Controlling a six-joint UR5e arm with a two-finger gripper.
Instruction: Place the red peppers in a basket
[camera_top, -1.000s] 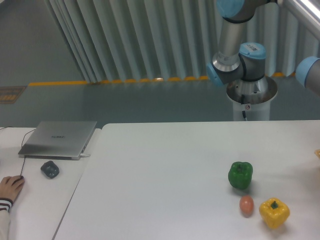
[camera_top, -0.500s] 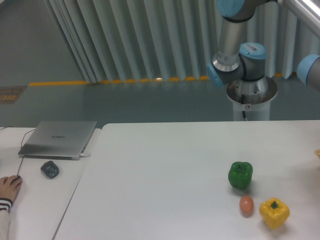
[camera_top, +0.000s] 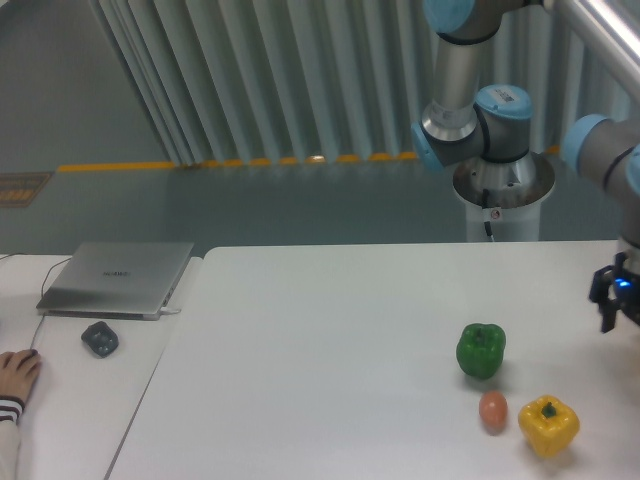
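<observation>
Red peppers cannot be made out anywhere in this view; if one is in the gripper (camera_top: 613, 300), it is hidden. The gripper hangs at the far right edge of the frame, well above the counter (camera_top: 330, 330), partly cut off by the border. A small blue light glows on its dark body. Whether the jaws are apart, together or clamped on something cannot be told.

The arm (camera_top: 455, 90) rises from a grey pedestal (camera_top: 500, 205) behind the counter's far edge at upper right. One grey link goes straight up out of the frame past blue-capped joints, and another link comes back down along the right border to the gripper. A small sticker with red on it sits on the pedestal, too small to read.

Left of the gripper and lower, a green bell pepper (camera_top: 481, 350) stands on the counter. Below it lie a small orange-brown oval thing (camera_top: 493, 411) and, just beside that on the right, a yellow bell pepper (camera_top: 548, 426), near the bottom edge. The three are apart from one another. The white surface runs bare from them to the counter's left edge.

On a second surface at the left lies a closed silver laptop (camera_top: 118, 278); the mark on its lid is unreadable. In front of it sits a small dark object (camera_top: 99, 338). A person's hand (camera_top: 20, 375) rests at the lower left.
</observation>
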